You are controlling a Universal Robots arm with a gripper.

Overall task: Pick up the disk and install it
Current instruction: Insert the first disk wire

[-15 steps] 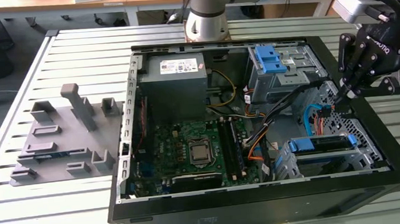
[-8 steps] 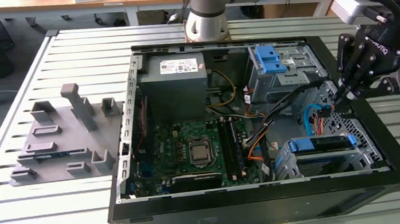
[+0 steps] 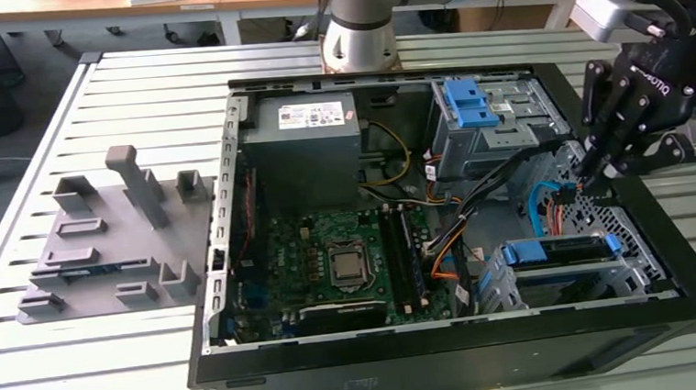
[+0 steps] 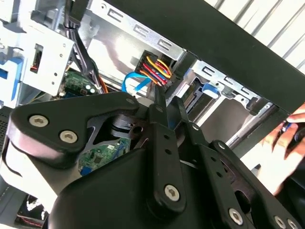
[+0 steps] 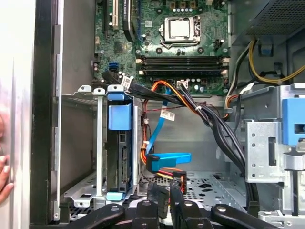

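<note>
With its fingers still part open at the power connector (image 5: 167,193), the gripper (image 5: 164,200) should advance squarely toward the disk (image 5: 119,157), seated upright in its bay just beside the fingertips, keeping cables untwisted.

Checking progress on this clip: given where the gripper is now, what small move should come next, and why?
Probably a short shift toward the disk. It already stands in its bay, blue rail showing, while the gripper is at the cable plugs beside that bay, apart from the disk.
</note>
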